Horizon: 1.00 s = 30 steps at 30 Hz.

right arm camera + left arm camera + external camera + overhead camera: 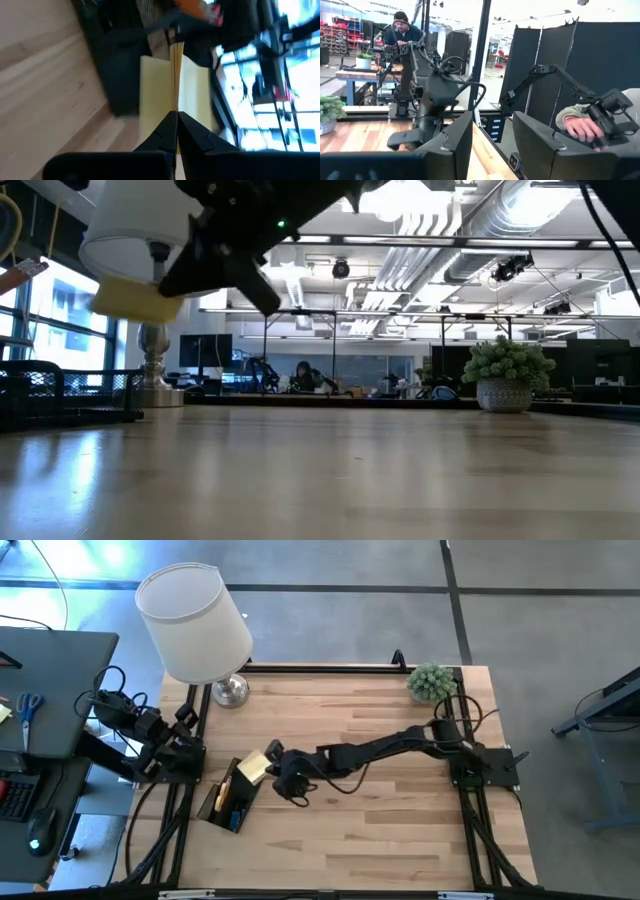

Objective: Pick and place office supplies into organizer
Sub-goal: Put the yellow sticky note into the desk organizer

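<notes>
The yellow sticky-note pad (252, 768) hangs in the air over the far end of the black organizer (215, 802), with my right gripper (272, 768) shut on it. The low view shows the pad (135, 300) well above the tabletop, near the organizer's mesh wall (60, 385). Pens and a small blue piece lie in the organizer's compartments. My left gripper (492, 142) stands open at the table's left edge, just left of the organizer, with nothing between its fingers. My right gripper pinches the pad's near edge (175, 102) between its two fingers, one on each flat face. The fingers (162, 130) come from the table's right, slanting down. The pad is lifted clear of the table and stands on edge, stretching away from the fingertips toward the organizer (115, 65).
A white-shaded lamp (195, 620) stands at the far left corner. A small green plant (430, 682) sits at the far right. Blue-handled scissors (30, 708) lie on a grey side desk left of the table. A person's hand (580, 127) shows beyond the table.
</notes>
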{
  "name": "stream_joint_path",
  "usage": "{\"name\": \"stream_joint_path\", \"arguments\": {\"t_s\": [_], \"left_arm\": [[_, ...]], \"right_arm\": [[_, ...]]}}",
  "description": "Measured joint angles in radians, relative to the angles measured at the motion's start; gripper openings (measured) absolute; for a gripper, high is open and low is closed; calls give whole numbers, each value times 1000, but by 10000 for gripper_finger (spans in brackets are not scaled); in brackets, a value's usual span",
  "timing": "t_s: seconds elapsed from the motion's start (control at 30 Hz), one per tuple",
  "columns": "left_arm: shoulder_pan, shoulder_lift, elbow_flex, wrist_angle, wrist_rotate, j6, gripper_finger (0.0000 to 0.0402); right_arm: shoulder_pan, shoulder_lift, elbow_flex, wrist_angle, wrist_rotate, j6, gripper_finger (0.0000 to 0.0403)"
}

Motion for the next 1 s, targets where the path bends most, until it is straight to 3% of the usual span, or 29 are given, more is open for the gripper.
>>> {"name": "stream_joint_path", "arguments": {"t_s": [0.23, 0.43, 1.0], "left_arm": [[0, 0, 0, -10, -1, 1, 131], [0, 0, 0, -16, -13, 0, 131], [0, 26, 0, -26, -173, -92, 131]], "right_arm": [[-37, 43, 62, -2, -192, -85, 0], [-56, 63, 69, -8, -261, -86, 0], [-130, 113, 68, 49, -420, -198, 0]]}}
